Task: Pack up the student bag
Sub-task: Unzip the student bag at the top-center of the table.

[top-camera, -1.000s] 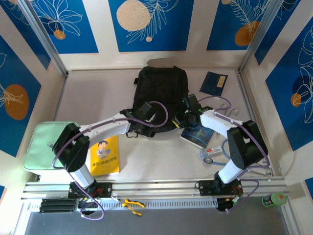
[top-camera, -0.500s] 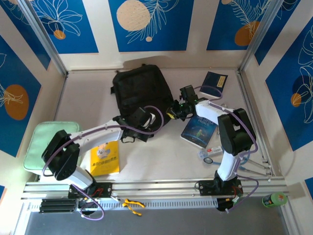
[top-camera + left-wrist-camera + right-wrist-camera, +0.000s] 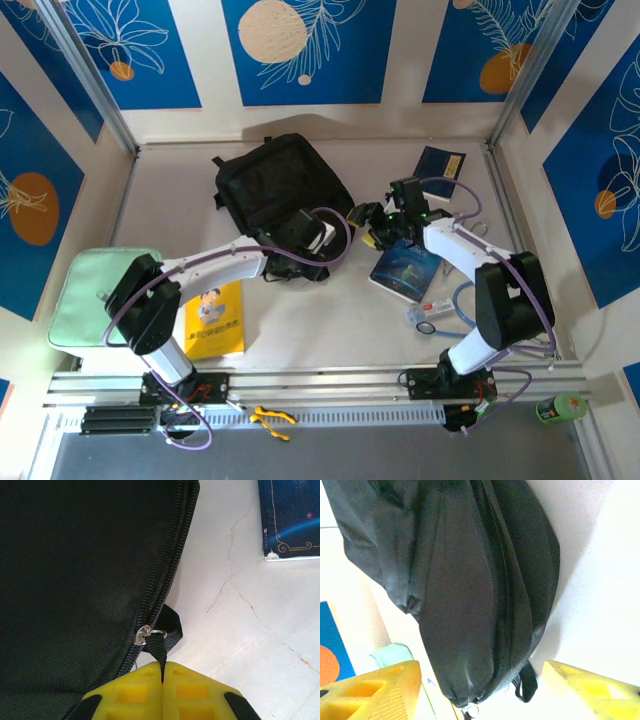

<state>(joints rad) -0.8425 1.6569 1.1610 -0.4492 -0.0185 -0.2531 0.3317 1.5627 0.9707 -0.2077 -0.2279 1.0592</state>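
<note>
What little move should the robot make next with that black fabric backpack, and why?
Probably the left gripper should draw the black zip tab along the zip of the large black fabric backpack: its jaws are shut on that tab, and the zip looks partly open.

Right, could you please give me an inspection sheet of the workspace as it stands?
Surface: pale marbled table, no spills seen.
Job's things: student bag lying flat, zip looks partly open; yellow book, blue book and dark booklet lie outside it.
Clutter: green pad at the left edge; small stationery near the blue book.
Grippers: left gripper, jaws shut on the bag's zip pull; right gripper, jaws open, holding nothing.
Cables: purple cables, one loop beside the bag.
Surroundings: blue patterned wall panels; green bottle beyond the front rail.
</note>
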